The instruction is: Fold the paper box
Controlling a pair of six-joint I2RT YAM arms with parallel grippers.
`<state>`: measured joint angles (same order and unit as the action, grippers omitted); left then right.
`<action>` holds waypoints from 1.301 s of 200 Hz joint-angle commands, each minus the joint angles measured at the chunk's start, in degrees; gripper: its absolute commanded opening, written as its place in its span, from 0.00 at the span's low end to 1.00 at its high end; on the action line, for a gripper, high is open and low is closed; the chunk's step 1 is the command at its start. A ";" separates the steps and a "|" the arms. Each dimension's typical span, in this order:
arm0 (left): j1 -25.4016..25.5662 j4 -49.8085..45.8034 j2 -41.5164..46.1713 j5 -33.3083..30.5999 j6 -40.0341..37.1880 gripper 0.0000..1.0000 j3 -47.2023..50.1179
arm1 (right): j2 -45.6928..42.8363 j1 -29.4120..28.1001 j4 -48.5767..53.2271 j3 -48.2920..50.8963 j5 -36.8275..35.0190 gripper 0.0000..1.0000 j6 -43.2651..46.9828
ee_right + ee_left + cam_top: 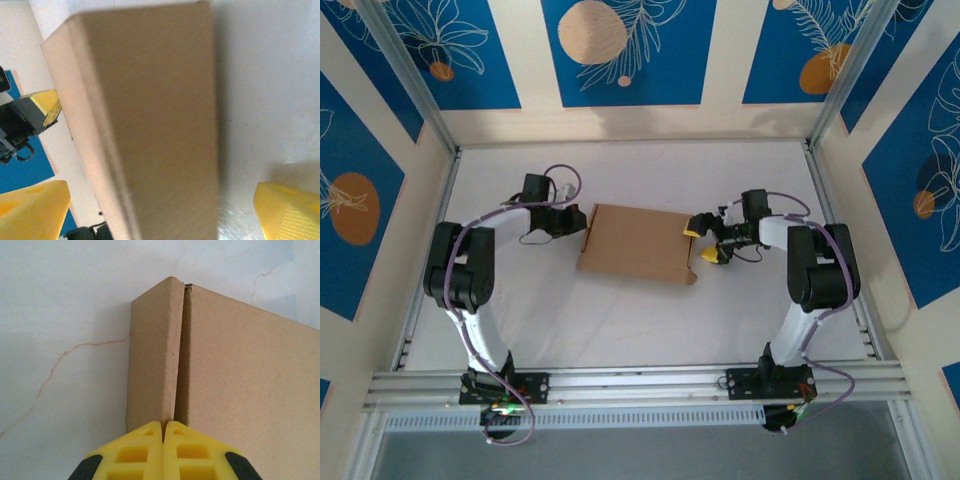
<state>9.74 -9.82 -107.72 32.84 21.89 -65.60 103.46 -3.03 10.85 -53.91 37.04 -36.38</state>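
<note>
The paper box (638, 243) lies flat in the middle of the white table as a shallow brown cardboard rectangle. My left gripper (582, 222) is at its left end. In the left wrist view its yellow fingers (150, 445) are pressed together, and the gripper (163, 432) has its tips against the seam between the box's side wall and lid (240, 370). My right gripper (703, 242) is at the box's right end, open. Its fingertips (287, 210) stand wide apart on either side of the blurred box (155, 115) without touching it.
Cream walls with blue panels (620, 50) close the table in at the back and on both sides. An aluminium rail (640, 382) runs along the near edge, where both arm bases are bolted. White table surface (640, 330) lies between the box and the rail.
</note>
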 commanded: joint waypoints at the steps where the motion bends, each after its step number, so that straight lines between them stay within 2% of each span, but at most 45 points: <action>1: -0.67 -4.77 -4.58 -2.74 -0.94 0.02 1.44 | 2.16 -2.77 -2.70 0.05 4.92 0.95 -0.40; 25: -0.57 -3.72 -4.39 -1.04 0.21 0.02 1.59 | 2.73 -5.18 -5.03 -0.59 5.93 0.90 -2.40; 43: -0.52 -2.96 -4.16 0.57 1.08 0.02 1.83 | 1.60 -5.33 -11.53 1.66 7.82 0.85 -8.22; 69: -0.40 -2.95 -3.53 2.04 1.75 0.04 1.62 | -1.28 -5.15 -15.61 3.18 8.06 0.71 -14.42; 100: -0.42 -6.93 1.82 -1.09 -0.68 0.23 0.23 | -5.02 -4.37 -15.55 5.20 6.82 0.60 -19.13; 113: -0.42 -9.17 5.47 -3.55 -2.50 0.34 -0.73 | -5.62 -4.04 -14.48 5.65 7.37 0.58 -20.73; 135: 0.46 -9.53 13.22 -8.96 -5.67 0.46 -0.35 | -5.79 -3.82 -12.10 6.29 8.27 0.52 -22.97; 159: 5.79 -6.37 23.52 -20.48 -16.76 0.54 2.59 | -7.49 -3.24 -11.34 8.45 8.62 0.50 -25.70; 183: 14.81 2.97 33.12 -28.32 -31.28 0.62 8.25 | -9.31 -2.75 -9.89 9.33 9.26 0.50 -27.03; 198: 20.98 6.98 37.60 -28.71 -43.94 0.68 11.78 | -10.41 -2.60 -9.38 9.87 9.67 0.50 -27.97; 223: 30.36 13.49 42.38 -32.25 -61.39 0.88 19.30 | -12.01 -2.62 -9.75 10.97 10.42 0.49 -29.93; 239: 33.69 14.61 43.63 -32.66 -66.85 0.94 22.42 | -13.01 -2.64 -9.88 11.57 10.78 0.49 -30.88; 260: 38.13 15.38 43.12 -34.41 -71.13 0.97 25.00 | -13.96 -2.58 -10.86 12.27 10.95 0.50 -32.30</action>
<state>43.51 1.45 -64.77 2.72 -34.94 -43.75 91.59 -5.87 -1.23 -43.13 45.78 -65.23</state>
